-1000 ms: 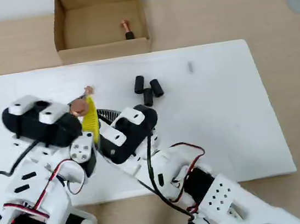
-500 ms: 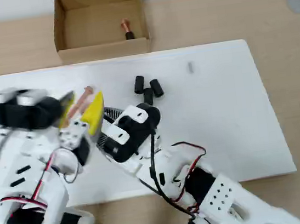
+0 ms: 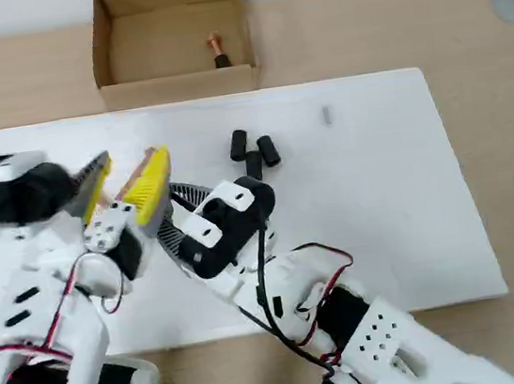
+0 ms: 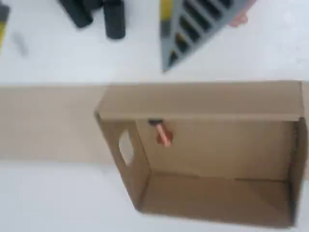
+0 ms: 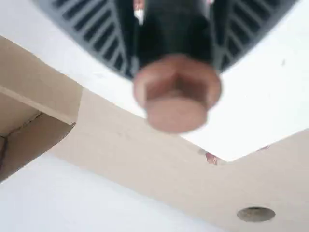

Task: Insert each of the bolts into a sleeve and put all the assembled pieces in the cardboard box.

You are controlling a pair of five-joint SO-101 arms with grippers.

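High view
- tabletop point(image 3: 388, 33): light wood, with a white sheet point(image 3: 373, 205) lying across it.
- cardboard box point(image 3: 177, 87): open at the top, on the tabletop just beyond the sheet's far edge.
- assembled piece point(image 3: 217, 50): a copper bolt in a black sleeve, lying on the box floor near the right wall.
- loose sleeves point(image 3: 253, 151): three black ones, clustered and touching on the sheet, near the box.
- left end effector point(image 3: 130, 163): yellow-faced fingers spread apart above the sheet, tips toward the box.
- right end effector point(image 3: 177, 195): dark ribbed fingers just beside the left arm's yellow finger, partly hidden under it.

Left wrist view
- fingers point(image 4: 193, 29): one grey ribbed finger with a yellow edge hangs above the sheet.
- cardboard box point(image 4: 193, 101): seen from above its near wall; the assembled piece point(image 4: 161, 133) lies inside, close to that wall.
- loose sleeves point(image 4: 99, 12): on the sheet, well apart from the finger.

Right wrist view
- right end effector point(image 5: 176, 60): clamped on a black sleeve point(image 5: 174, 24) between its two ribbed fingers.
- bolt head point(image 5: 176, 92): copper, hexagonal, sticking out of the end of the held sleeve.
- cardboard box point(image 5: 34, 82): one corner in the background, on the tabletop beyond the sheet's edge.
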